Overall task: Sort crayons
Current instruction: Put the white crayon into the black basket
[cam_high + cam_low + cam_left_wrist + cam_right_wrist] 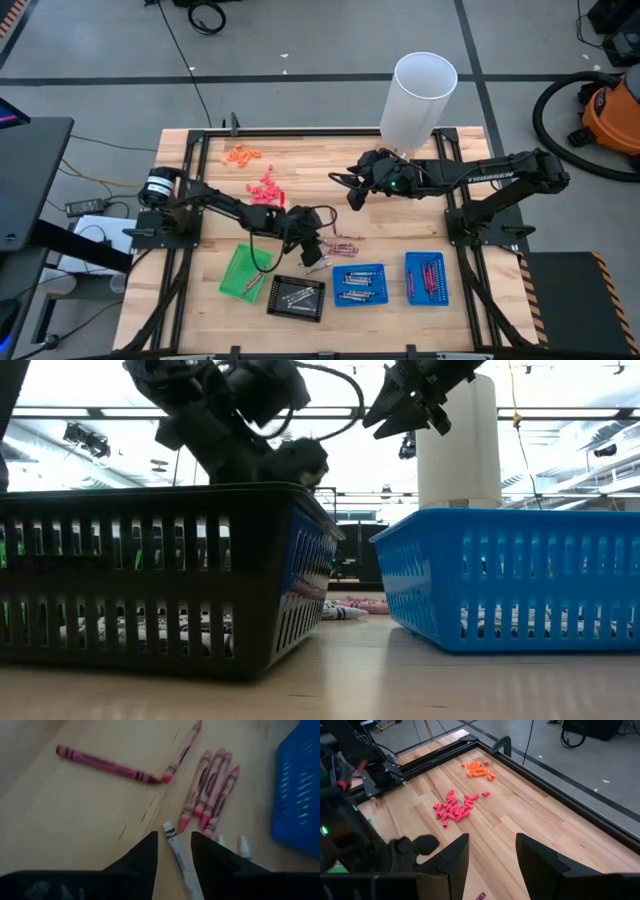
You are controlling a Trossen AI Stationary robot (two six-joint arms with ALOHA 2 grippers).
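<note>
Several maroon crayons (210, 790) lie side by side on the wooden table, with two more (105, 765) farther off meeting at their tips. A grey-white crayon (176, 852) lies flat on the table. My left gripper (174, 836) is open and slants down over it, one finger on each side, and a gap shows beside each finger. In the high view this gripper (312, 250) is just left of the loose crayons (345, 243). My right gripper (492, 840) hangs open and empty high over the table's middle (355, 190).
Along the near edge stand a green tray (245, 270), a black tray (297, 297) and two blue trays (358, 284) (426, 277), which hold crayons. Pink bits (267, 190) and orange bits (242, 154) lie toward the far left. A tall white cylinder (420, 95) stands at the far edge.
</note>
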